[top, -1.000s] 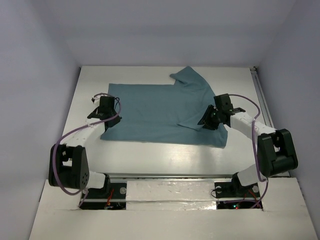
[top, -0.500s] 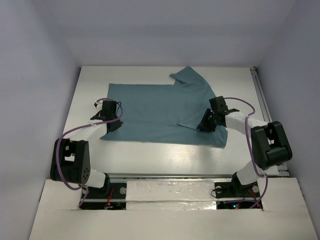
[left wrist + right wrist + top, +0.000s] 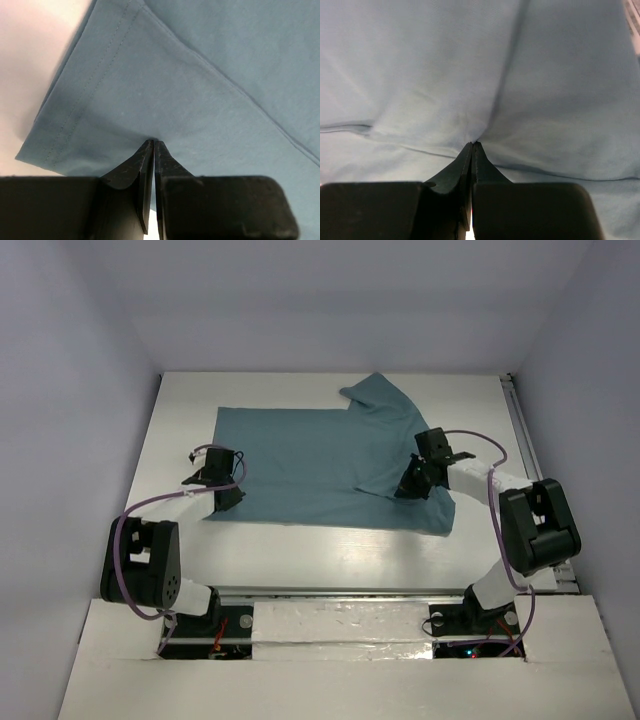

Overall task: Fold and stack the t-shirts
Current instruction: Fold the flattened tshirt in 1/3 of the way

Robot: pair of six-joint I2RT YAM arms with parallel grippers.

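Note:
One teal-blue t-shirt [image 3: 310, 455] lies spread on the white table [image 3: 300, 552], with a sleeve folded up at the back right. My left gripper [image 3: 229, 497] is at the shirt's near left corner, its jaws shut on the cloth; the left wrist view shows the tips [image 3: 154, 142] pinching the t-shirt [image 3: 200, 60] just inside the stitched hem. My right gripper [image 3: 406, 488] is on the shirt's right part near a fold edge, also shut; in the right wrist view creases in the t-shirt [image 3: 445, 65] run into the tips [image 3: 472, 144].
Pale walls enclose the table at the back and both sides. A metal rail [image 3: 522, 435] runs along the right edge. A bare strip of table lies between the shirt's near hem and the front edge.
My left gripper has moved along the shirt's left edge toward the near corner. My right gripper has closed on the cloth. The shirt lies much as before.

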